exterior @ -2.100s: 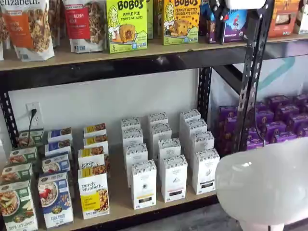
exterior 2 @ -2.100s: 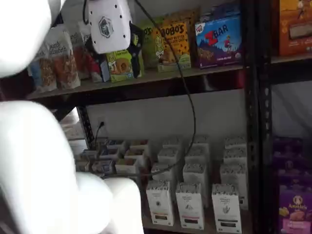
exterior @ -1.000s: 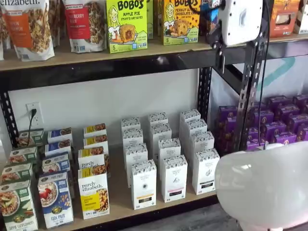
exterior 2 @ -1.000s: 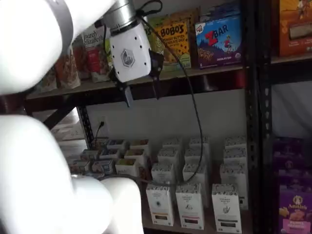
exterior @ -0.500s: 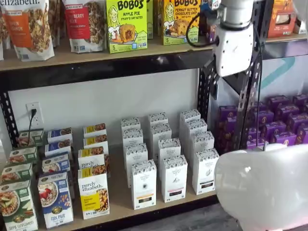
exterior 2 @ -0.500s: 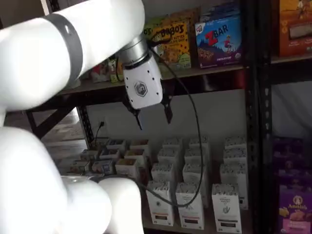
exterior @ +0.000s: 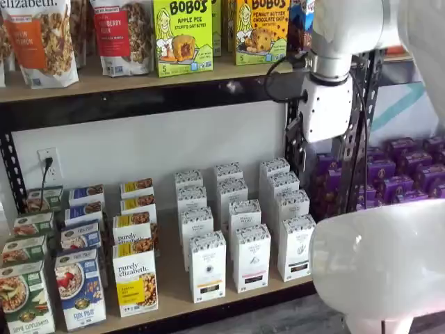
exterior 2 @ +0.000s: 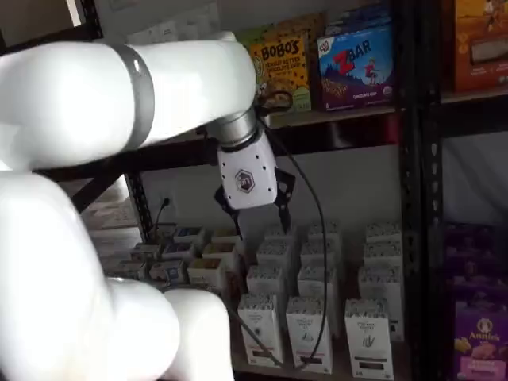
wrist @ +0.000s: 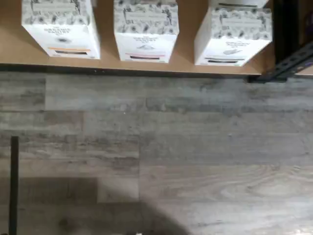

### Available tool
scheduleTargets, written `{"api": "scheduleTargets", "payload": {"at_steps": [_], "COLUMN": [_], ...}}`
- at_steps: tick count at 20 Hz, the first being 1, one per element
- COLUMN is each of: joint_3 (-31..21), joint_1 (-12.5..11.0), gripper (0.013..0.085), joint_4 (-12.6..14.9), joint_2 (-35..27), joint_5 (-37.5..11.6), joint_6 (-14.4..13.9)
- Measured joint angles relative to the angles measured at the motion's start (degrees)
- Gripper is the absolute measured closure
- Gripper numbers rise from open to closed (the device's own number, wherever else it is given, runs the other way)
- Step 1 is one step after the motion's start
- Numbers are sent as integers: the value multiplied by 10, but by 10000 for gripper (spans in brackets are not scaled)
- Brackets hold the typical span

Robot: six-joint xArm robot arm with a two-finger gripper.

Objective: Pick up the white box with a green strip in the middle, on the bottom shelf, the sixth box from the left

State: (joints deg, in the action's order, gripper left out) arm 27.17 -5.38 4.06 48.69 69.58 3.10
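Note:
The white box with a green strip (exterior: 297, 248) stands at the right end of the front row on the bottom shelf (exterior: 174, 292). It also shows in a shelf view (exterior 2: 368, 337) and in the wrist view (wrist: 232, 34), beside two alike white boxes with orange and pink strips. My gripper (exterior 2: 258, 222) hangs in the air over the floor in front of the shelf, its black fingers apart and holding nothing. It shows in the other shelf view too (exterior: 323, 165), above and in front of the green-strip box, touching nothing.
Cereal and granola boxes (exterior: 80, 289) fill the shelf's left part. Yellow Bobo's boxes (exterior: 182, 35) stand on the board above. A black rack post (exterior: 361, 132) is right beside the gripper, with purple boxes (exterior: 403, 174) behind it. My white arm (exterior: 382, 264) blocks the lower right. Grey wood floor (wrist: 156, 147) lies before the shelf.
The gripper has come down from the level of the upper board to the space in front of the shelf, higher than the white boxes, and the arm has swung further into both shelf views.

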Motion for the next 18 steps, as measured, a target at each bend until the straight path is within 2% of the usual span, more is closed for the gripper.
{"api": "scheduleTargets", "payload": {"at_steps": [1,4,6,9,13,18], "joint_3": [-8,-23,-29,-47,-68,-93], "joint_1": [2,0,-10,-16,-19,-18], "gripper": [130,130,130,130,130,130], "joint_4": [11,23,13,20,42,65], "joint_2": [-8,-30,-51,-79,-125,-190], "joint_5": [-16,-51,-69,-115,-183,-296], "joint_6": [-7,-12,0,-1,-18,-47]}}
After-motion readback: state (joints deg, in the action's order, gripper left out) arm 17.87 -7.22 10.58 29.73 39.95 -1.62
